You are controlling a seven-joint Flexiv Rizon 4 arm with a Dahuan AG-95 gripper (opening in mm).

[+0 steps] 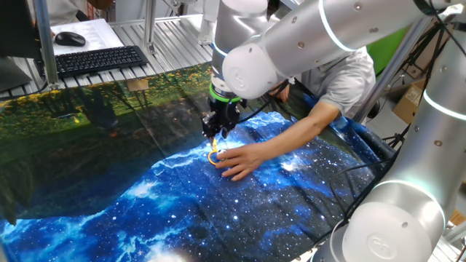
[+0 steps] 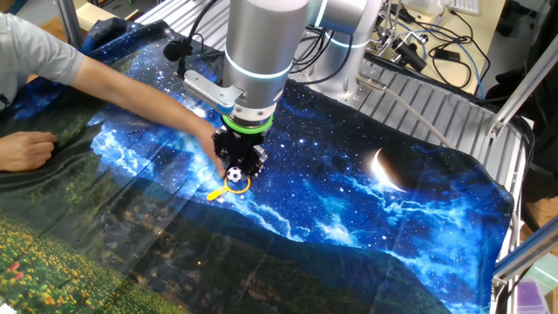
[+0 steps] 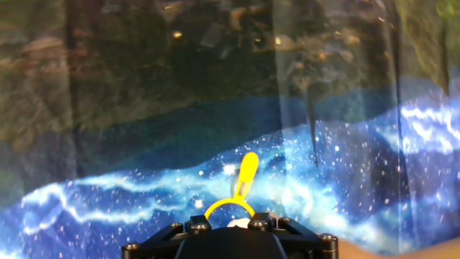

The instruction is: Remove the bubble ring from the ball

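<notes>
Yellow bubble ring [image 2: 228,187] around ball [image 2: 234,174] — tool [image 2: 241,167] above

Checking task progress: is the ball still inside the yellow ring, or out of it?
Still inside. The small black-and-white ball sits within the thin yellow plastic ring on the starry blue cloth, directly beneath the hand.

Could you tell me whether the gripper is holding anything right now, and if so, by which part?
It is holding nothing: the gripper sits right over the ball and bubble ring, without any contact.
</notes>
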